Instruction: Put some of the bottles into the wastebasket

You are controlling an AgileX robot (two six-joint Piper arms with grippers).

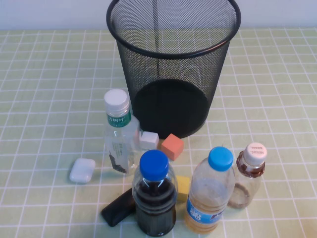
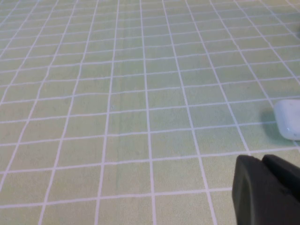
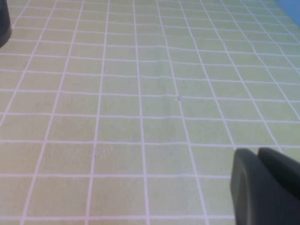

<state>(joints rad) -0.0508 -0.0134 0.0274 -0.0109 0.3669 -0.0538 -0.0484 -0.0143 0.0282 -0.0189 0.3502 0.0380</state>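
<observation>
Currently both arms are idling outside the high view, with nothing grasped. Taking the large round black wire-mesh wastebasket (image 1: 173, 64) as landmark: a white pill-shaped case (image 1: 82, 170) is lying well to its front-left, and the left gripper (image 2: 267, 190) is hovering well above the table, away from that case, fingers pressed together. The white-capped clear bottle with a green label (image 1: 119, 131) is standing just in front-left of the basket. The shorter brown-tinted bottle with a pale cap (image 1: 247, 176) is standing to its front-right. The right gripper (image 3: 265, 187), also closed, is hanging over bare checked cloth. Probably best is opening wide, gripping the green-labelled bottle mid-body, and lifting clear above the rim before releasing.
</observation>
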